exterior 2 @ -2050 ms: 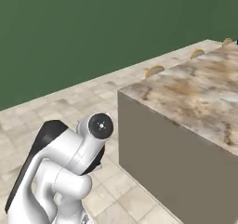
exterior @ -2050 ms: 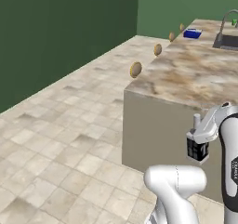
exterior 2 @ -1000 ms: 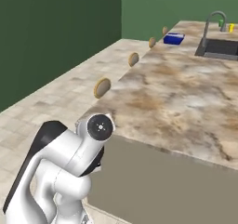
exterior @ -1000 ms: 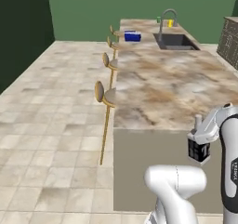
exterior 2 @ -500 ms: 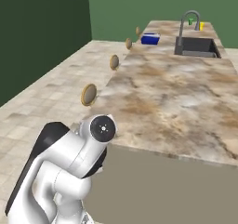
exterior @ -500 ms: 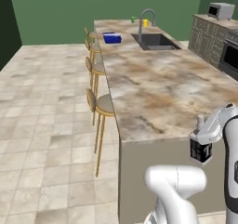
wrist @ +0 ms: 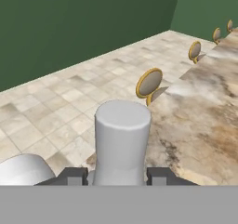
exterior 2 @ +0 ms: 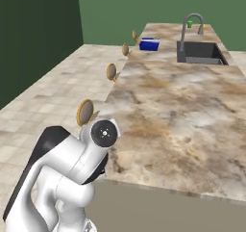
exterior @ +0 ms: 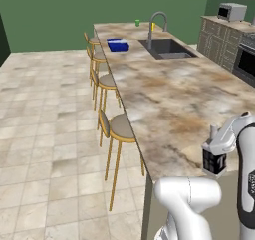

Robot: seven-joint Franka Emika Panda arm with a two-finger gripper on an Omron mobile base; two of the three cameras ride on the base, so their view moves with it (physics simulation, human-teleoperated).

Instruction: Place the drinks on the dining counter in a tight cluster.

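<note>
My end effector [wrist: 116,175] pinches the grey cap [wrist: 122,141] of a bottle standing upright between its fingertips, and the tabletop [wrist: 204,125] of the dining counter lies just ahead, to the hand view's right.

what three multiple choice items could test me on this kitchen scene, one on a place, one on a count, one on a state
1. Where does the blue container sit?
A. inside the sink
B. on the dining counter beside the sink
C. on a stool

2. How many stools line the counter in the left base view?
A. four
B. one
C. seven

3. What is the gripper doing?
A. hanging open with nothing between the fingers
B. pressing on the faucet
C. closed on a grey-capped bottle

Answers: 1 B, the container rests on the stone top left of the basin. 2 A, four round seats stand along one side. 3 C, the hand view shows the grey cap between both fingertips.
</note>
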